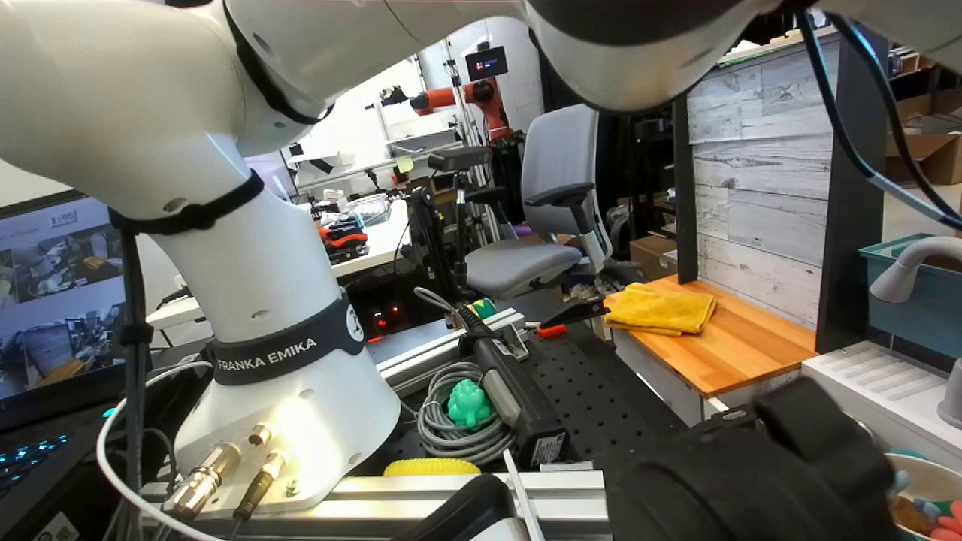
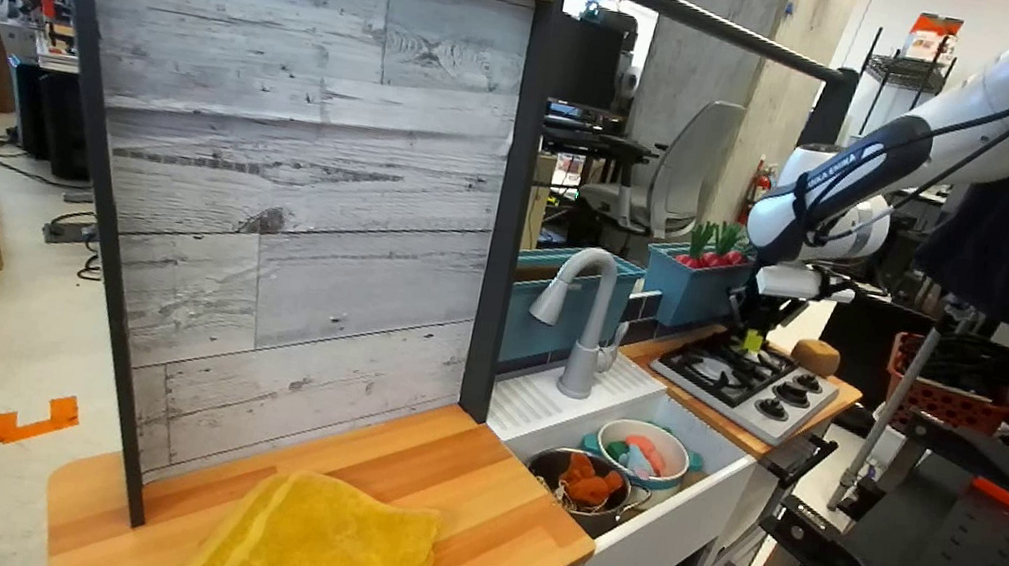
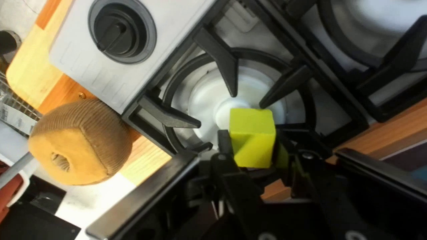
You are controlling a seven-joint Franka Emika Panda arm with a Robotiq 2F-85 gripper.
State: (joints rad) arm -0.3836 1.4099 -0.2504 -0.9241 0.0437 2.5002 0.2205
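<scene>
gripper (image 3: 252,146) closed on a yellow cube (image 3: 252,133), fingers (image 3: 224,143) at two opposite sides, gap no wider than the cube itself. cube over a burner (image 3: 206,93) of a small stove (image 3: 170,23); cannot tell whether its underside touches the black grate (image 3: 223,63). on the stove's pale panel, a black knob (image 3: 121,31). off to the left in the wrist view, apart from the fingers: a brown plush block (image 3: 80,141) with a hole in its tan face, on the wood (image 3: 30,76) just beside the stove. arm (image 2: 973,135) hangs over the stove in an exterior view, near a blue planter (image 2: 680,296) of red radishes (image 2: 711,258). next along, a white sink (image 2: 659,551) with grey faucet (image 2: 583,361); in it a white pot (image 2: 676,450) and a dark pot (image 2: 593,522), orange plush (image 2: 589,484) in the latter. farther out: a yellow cloth (image 2: 321,548) on a wooden counter (image 2: 510,507), in both exterior views.
</scene>
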